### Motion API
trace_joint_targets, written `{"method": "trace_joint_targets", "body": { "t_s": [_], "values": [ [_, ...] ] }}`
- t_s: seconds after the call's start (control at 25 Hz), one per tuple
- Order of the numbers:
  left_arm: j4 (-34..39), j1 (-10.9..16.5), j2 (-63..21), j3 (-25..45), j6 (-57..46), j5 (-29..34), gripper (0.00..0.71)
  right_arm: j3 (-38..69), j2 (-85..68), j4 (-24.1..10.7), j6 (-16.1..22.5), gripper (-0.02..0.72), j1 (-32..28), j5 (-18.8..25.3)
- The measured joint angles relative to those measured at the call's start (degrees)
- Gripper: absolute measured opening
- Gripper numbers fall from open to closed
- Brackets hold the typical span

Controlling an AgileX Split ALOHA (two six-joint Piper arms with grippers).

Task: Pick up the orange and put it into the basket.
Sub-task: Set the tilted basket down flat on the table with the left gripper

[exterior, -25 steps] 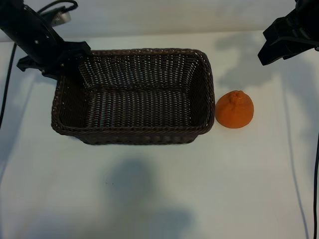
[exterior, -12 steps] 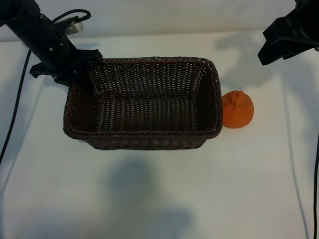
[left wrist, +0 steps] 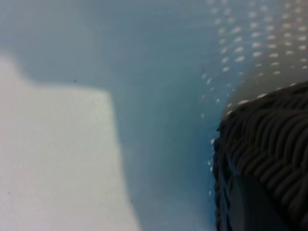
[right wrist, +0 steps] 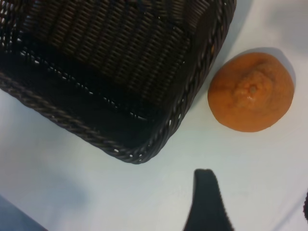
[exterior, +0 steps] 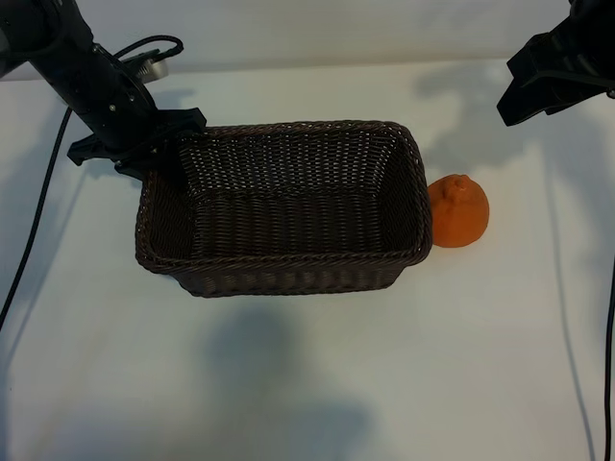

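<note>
At the far left of the exterior view, the left gripper (exterior: 159, 144) is clamped on the back-left corner of the basket (exterior: 288, 259), its dark fingers pinching the braided rim there. A black cable (exterior: 38, 206) trails from that arm down the left side of the white table (exterior: 307, 384). The left wrist view shows only a close stretch of the basket's woven rim (left wrist: 269, 159) against the pale table surface.

The basket sits in the middle of the table, dark brown wicker, rectangular with rounded corners and sloping sides, and nothing lies inside it.

Just right of the basket, the orange (exterior: 458, 211) rests on the table with its knobby stem end up, touching or almost touching the basket's right rim; which of the two cannot be told. In the right wrist view the orange (right wrist: 250, 91) lies just beside the basket's corner (right wrist: 144, 154).

At the upper right, the right gripper (exterior: 548, 82) hangs above the table, well apart from the orange, with its jaws spread and holding nothing. One dark fingertip (right wrist: 207, 202) shows in the right wrist view.

No brand, label or writing can be read anywhere.
</note>
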Motion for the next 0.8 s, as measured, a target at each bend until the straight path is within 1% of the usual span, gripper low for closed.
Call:
{"method": "trace_joint_targets", "body": {
  "t_s": [0.64,0.72,0.8],
  "values": [
    [0.0,0.0,0.0,0.0,-0.1,1.1,0.187,0.0,0.0,0.0,0.0,0.467,0.0,0.0],
    [-0.1,0.0,0.0,0.0,-0.1,1.3,0.213,0.0,0.0,0.0,0.0,0.467,0.0,0.0],
    [-0.8,0.0,0.0,0.0,-0.2,1.7,0.28,0.0,0.0,0.0,0.0,0.467,0.0,0.0]
  ]
}}
